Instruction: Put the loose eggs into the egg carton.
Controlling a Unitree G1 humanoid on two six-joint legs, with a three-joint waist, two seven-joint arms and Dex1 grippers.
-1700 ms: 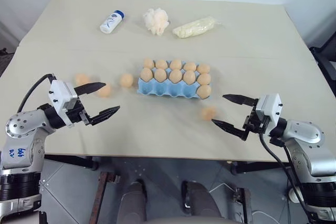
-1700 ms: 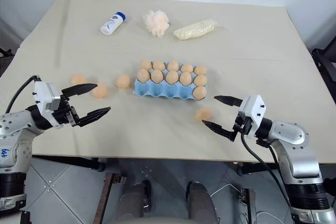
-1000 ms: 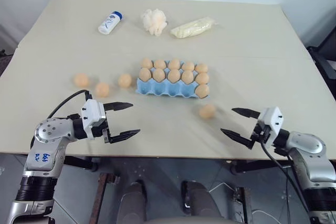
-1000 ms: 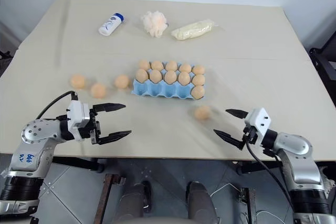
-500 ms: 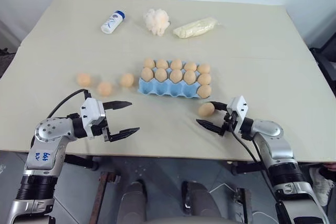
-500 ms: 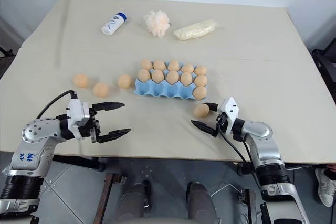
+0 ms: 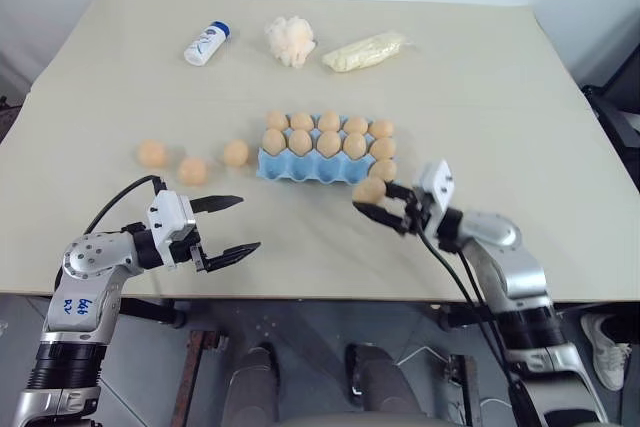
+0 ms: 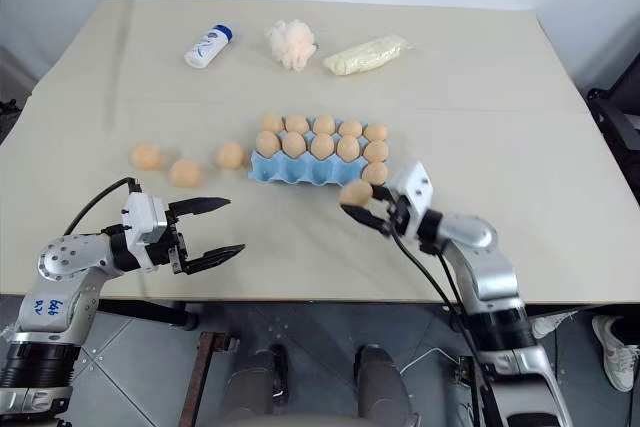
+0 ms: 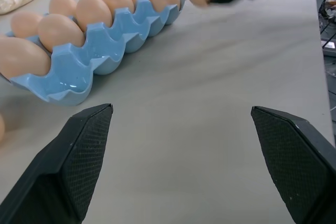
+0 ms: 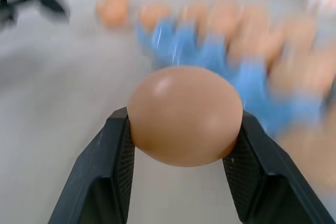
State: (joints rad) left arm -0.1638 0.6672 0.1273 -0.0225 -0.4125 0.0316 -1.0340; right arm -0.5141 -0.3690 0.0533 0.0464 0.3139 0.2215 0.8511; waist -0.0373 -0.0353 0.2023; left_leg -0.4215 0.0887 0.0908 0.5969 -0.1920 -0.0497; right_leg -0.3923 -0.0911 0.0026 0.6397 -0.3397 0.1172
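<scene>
The egg, smooth, oval and pale orange-tan, is clamped between the fingers of the right gripper, above the table just in front of the light blue egg carton. The carton's near row of cups is empty except for one egg at the right end, its far rows hold eggs, and it is blurred in the right wrist view. Three loose eggs lie on the table left of the carton; the left gripper is wide open and empty.

Three tan loose eggs lie left of the part-filled blue egg carton.
</scene>
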